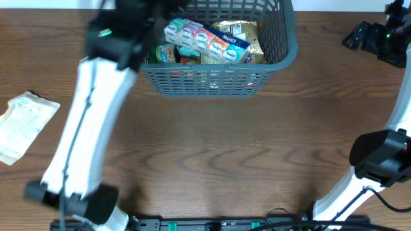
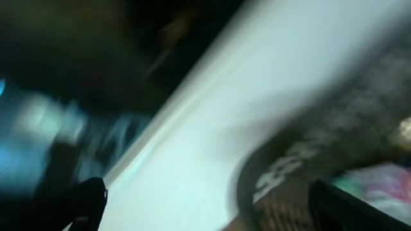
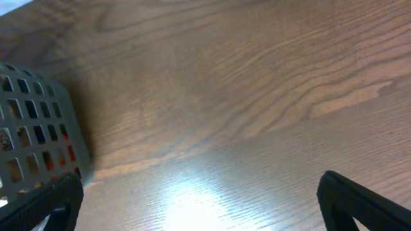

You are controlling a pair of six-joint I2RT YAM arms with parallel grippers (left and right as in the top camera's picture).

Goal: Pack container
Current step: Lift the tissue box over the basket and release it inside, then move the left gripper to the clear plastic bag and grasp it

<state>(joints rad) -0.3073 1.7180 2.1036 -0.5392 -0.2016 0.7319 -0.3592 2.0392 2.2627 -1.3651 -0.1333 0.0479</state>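
Observation:
The container (image 1: 218,82), a grey-blue lattice basket, stands at the back middle of the table. It holds a multicoloured pack (image 1: 205,38), a gold bag (image 1: 247,35) and a green item (image 1: 164,54). My left arm reaches to the basket's left back corner, and its fingers are outside the overhead view. The left wrist view is badly blurred; the left gripper (image 2: 212,208) has its fingers wide apart with nothing between them. My right gripper (image 3: 199,202) is open and empty over bare table, right of the basket (image 3: 32,128). It shows overhead at the far right back (image 1: 366,37).
A flat white packet (image 1: 22,125) lies on the table at the far left. The wooden table (image 1: 225,160) stretches in front of the basket. The right arm's base (image 1: 379,154) stands at the right front.

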